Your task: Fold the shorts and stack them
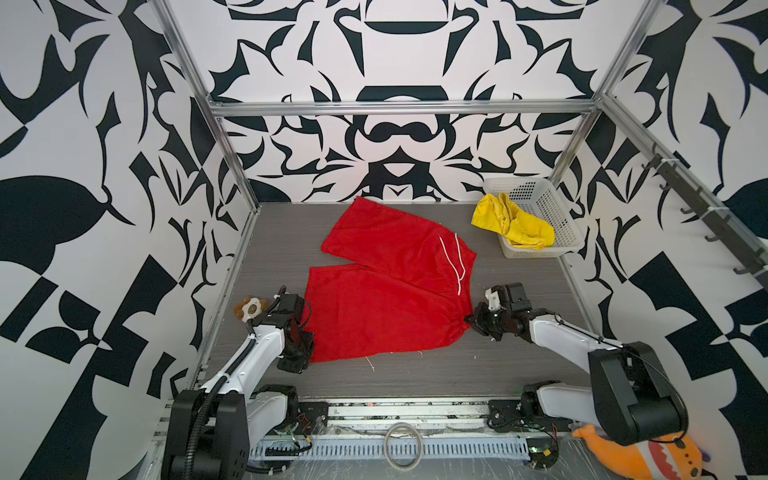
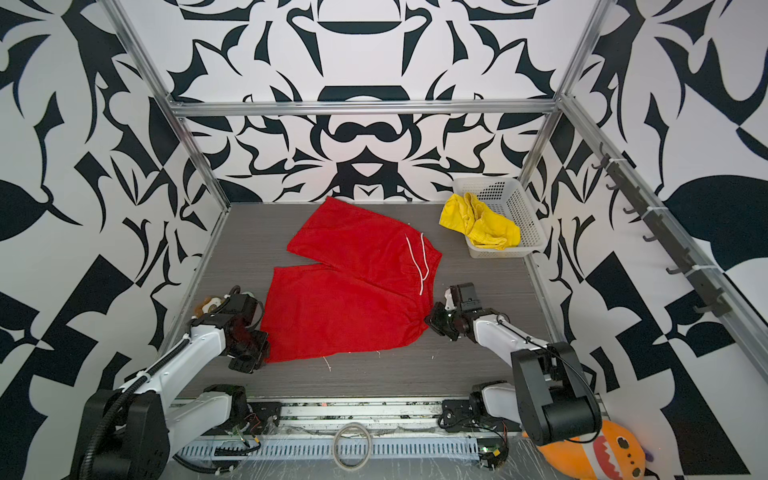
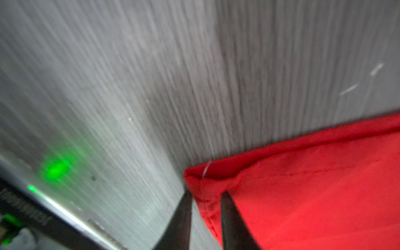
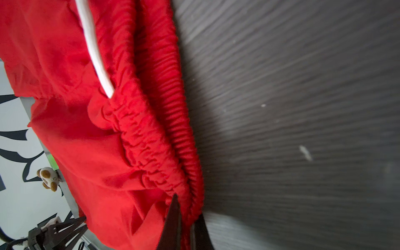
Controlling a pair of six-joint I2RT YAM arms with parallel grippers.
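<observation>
Your right tool (image 4: 187, 205) clamps the waistband of the bright red thin-fabric shorts (image 1: 386, 299), spread mid-bench; left tool (image 3: 206, 193) straddles their 8 o'clock hem, grip unclear. Nothing folded; bright yellow shorts (image 1: 513, 222) wait at 2 o'clock.

Black-and-white swirl-patterned walls (image 1: 395, 50) on three sides, aluminium frame rail (image 1: 403, 107) across upper centre, grey wood-grain desk (image 1: 415, 374) in lower middle.
</observation>
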